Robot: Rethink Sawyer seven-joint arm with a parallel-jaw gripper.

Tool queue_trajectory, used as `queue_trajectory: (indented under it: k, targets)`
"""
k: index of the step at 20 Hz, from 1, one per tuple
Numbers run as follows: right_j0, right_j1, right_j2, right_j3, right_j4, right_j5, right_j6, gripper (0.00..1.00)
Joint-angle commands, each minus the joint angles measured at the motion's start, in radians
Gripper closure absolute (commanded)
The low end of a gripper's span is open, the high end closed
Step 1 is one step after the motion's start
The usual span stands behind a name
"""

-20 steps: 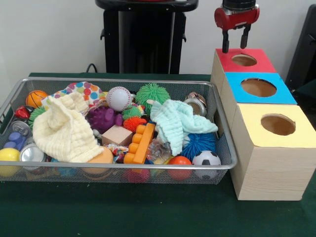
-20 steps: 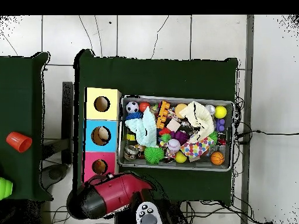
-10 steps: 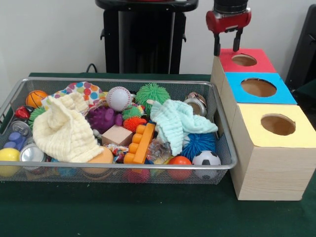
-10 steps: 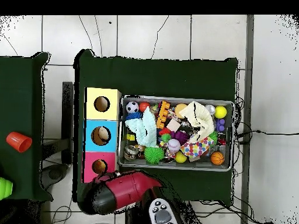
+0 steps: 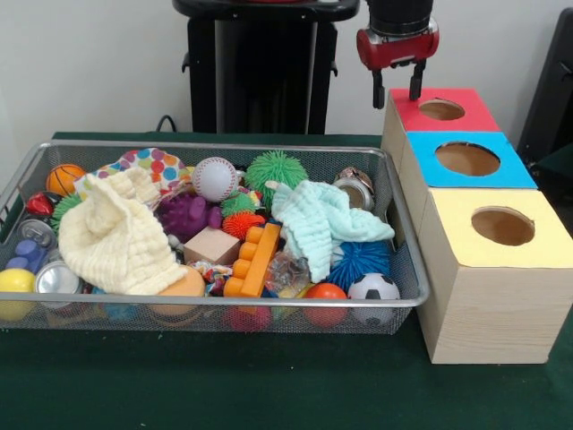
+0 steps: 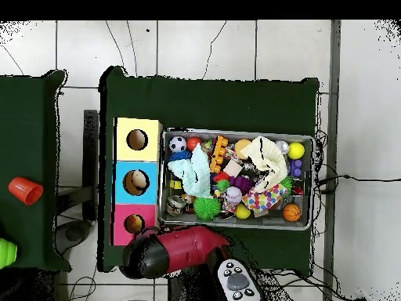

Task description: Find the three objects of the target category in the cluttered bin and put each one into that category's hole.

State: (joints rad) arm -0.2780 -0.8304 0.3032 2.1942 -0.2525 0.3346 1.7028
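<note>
My gripper (image 5: 397,90) hangs open and empty just left of the red box (image 5: 466,116), behind the wire bin's (image 5: 269,302) far right corner. In the overhead view the red arm (image 6: 180,247) covers it, beside the red box (image 6: 119,230). The bin holds a baseball (image 5: 216,177), a soccer ball (image 5: 373,288), a small basketball (image 5: 64,177), a yellow ball (image 5: 15,283), spiky green (image 5: 276,168) and blue balls (image 5: 358,260), a yellow cloth (image 5: 112,237) and a mint cloth (image 5: 322,219). A pale object shows inside the blue box's hole (image 6: 138,181).
Three boxes stand in a row right of the bin: red, blue (image 5: 468,159), yellow (image 5: 501,227), each with a round hole on top. Orange bricks (image 5: 253,260), a wooden block (image 5: 212,245), cans (image 5: 55,278) and a purple toy (image 5: 186,213) crowd the bin.
The gripper has moved left, from above the red box's hole to just past that box's left edge, staying open and empty. Nothing in the bin has shifted.
</note>
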Motion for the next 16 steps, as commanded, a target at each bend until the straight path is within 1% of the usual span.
queue_trajectory:
  k: [1,4,6,12,15,16]
  targets:
    - [-0.064,0.157,-0.012,-0.199,-0.008,-0.015,0.063,0.0]
    - [-0.046,0.184,-0.046,-0.238,-0.008,-0.023,0.089,0.0]
    - [-0.04,0.202,-0.058,-0.264,-0.013,-0.008,0.085,0.0]
    - [-0.064,0.262,-0.033,-0.32,-0.006,0.009,0.061,0.0]
    - [-0.067,0.255,-0.023,-0.332,-0.002,0.034,0.057,0.0]
    - [-0.066,0.23,-0.019,-0.331,0.008,0.067,0.058,0.0]
